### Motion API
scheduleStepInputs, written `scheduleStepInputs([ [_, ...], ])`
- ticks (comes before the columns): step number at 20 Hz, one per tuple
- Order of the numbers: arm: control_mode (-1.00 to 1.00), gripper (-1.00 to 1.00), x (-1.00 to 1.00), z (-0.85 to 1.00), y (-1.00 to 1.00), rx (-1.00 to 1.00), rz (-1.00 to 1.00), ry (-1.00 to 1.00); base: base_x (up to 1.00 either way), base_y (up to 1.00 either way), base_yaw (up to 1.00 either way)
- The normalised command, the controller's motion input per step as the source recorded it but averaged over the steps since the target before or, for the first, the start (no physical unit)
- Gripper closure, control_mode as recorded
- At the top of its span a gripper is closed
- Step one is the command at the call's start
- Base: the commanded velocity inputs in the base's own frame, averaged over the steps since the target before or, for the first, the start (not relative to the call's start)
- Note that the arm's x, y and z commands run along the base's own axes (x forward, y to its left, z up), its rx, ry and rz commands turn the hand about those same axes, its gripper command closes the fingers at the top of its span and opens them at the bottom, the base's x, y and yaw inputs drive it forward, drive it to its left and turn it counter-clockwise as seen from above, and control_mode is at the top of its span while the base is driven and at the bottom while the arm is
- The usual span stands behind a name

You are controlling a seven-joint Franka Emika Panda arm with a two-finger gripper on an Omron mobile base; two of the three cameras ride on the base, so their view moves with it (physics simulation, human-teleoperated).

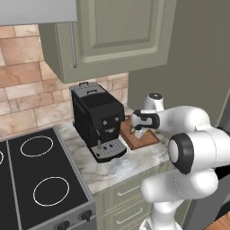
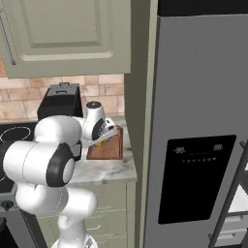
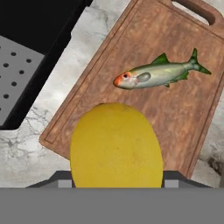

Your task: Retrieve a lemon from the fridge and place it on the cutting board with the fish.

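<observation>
- Here, a black coffee machine (image 1: 99, 120) is standing on the marbled tabletop (image 1: 112, 168), just beside the cutting board's left edge, with its perforated drip tray (image 3: 17, 74) showing at the upper left of the hand view.
- A black cooktop (image 1: 36, 179) with white ring marks is lying to the left of the machine, and a pale green wall cabinet (image 1: 117, 36) is hanging above it against the brick backsplash.
- The grey fridge (image 2: 198, 126) is standing open at the right, apart from the board; its black dispenser panel (image 2: 193, 177) is showing small pale characters too blurred to read.
- The cutting board (image 3: 175, 118) is a reddish-brown wooden rectangle with a handle slot at its far end, lying flat on the tabletop.
- The fish (image 3: 159, 73), silvery green with an orange head, is lying on the board's far half.
- The lemon (image 3: 116, 146), smooth and plain yellow, is sitting over the board's near edge, apart from the fish.
- The tool (image 1: 139, 131) is hanging over the board, pinching the lemon between its fingers.
</observation>
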Motion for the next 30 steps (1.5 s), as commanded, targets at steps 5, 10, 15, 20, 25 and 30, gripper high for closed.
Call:
scheduleStepInputs([
  [5, -1.0, 1.0, 0.19, -0.18, -0.05, 0.0, 0.0, 0.0, 0.0, 0.0, 0.0],
  [10, -1.0, 1.0, 0.16, -0.26, 0.0, 0.0, 0.0, -0.02, 0.0, 0.0, 0.0],
  [15, -1.0, 1.0, 0.19, -0.31, 0.0, -0.01, 0.0, -0.05, 0.0, 0.0, 0.0],
  [20, -1.0, 1.0, 0.18, -0.28, -0.01, -0.02, 0.0, -0.02, 0.0, 0.0, 0.0],
  [25, -1.0, 1.0, 0.08, -0.02, 0.0, 0.0, 0.0, 0.0, 0.0, 0.0, 0.0],
  [30, -1.0, -1.0, 0.02, 0.0, 0.0, 0.0, 0.0, 0.0, 0.0, 0.0, 0.0],
])
